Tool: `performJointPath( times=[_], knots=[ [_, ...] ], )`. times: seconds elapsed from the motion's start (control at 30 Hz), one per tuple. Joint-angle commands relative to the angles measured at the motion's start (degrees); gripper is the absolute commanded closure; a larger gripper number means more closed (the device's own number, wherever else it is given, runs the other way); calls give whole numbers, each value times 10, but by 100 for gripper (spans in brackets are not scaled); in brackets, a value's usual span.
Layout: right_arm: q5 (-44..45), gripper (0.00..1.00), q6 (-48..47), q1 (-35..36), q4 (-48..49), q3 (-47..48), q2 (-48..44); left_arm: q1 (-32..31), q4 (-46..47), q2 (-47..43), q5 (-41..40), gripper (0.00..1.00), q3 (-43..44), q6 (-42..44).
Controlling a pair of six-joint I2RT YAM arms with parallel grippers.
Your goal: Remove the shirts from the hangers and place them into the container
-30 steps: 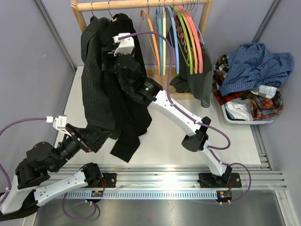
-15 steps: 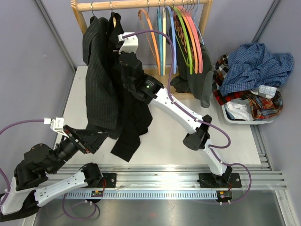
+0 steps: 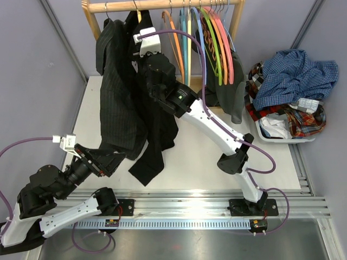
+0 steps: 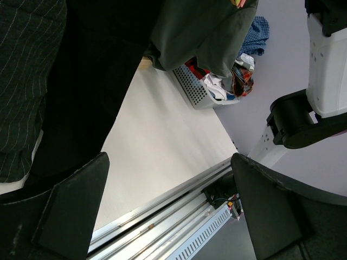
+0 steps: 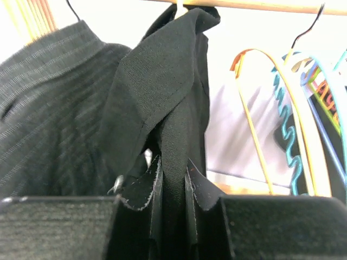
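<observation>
Now | black shirt (image 5: 162, 97): hangs on rail (image 5: 260, 5), soft, limp, light | right gripper (image 5: 172, 187): pinches a fold near its top, seemingly firmly | left gripper (image 4: 168, 211): wide open, empty | best hold: high, bunched cloth

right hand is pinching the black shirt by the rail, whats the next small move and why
Probably draw the pinched fold down and away from the rail so the black shirt slips free: the right hand is shut on it where it hangs, and the left hand is open.
</observation>
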Motion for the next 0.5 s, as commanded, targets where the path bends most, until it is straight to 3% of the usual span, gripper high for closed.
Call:
performJointPath(
  times=[0.0, 0.17, 0.37, 0.47],
  knots=[
    [-47, 100, -79, -22, 158, 62, -46, -2, 29, 11, -1, 1, 1, -4],
    [-12, 100, -74, -16, 108, 28, -104, -1, 28, 12, -10, 1, 12, -2],
    [19, 100, -6, 46, 14, -222, -280, -1, 50, 58, -24, 1, 45, 42],
    [68, 100, -1, 114, -8, -332, -361, -1, 71, 93, -31, 1, 69, 69]
  ],
)
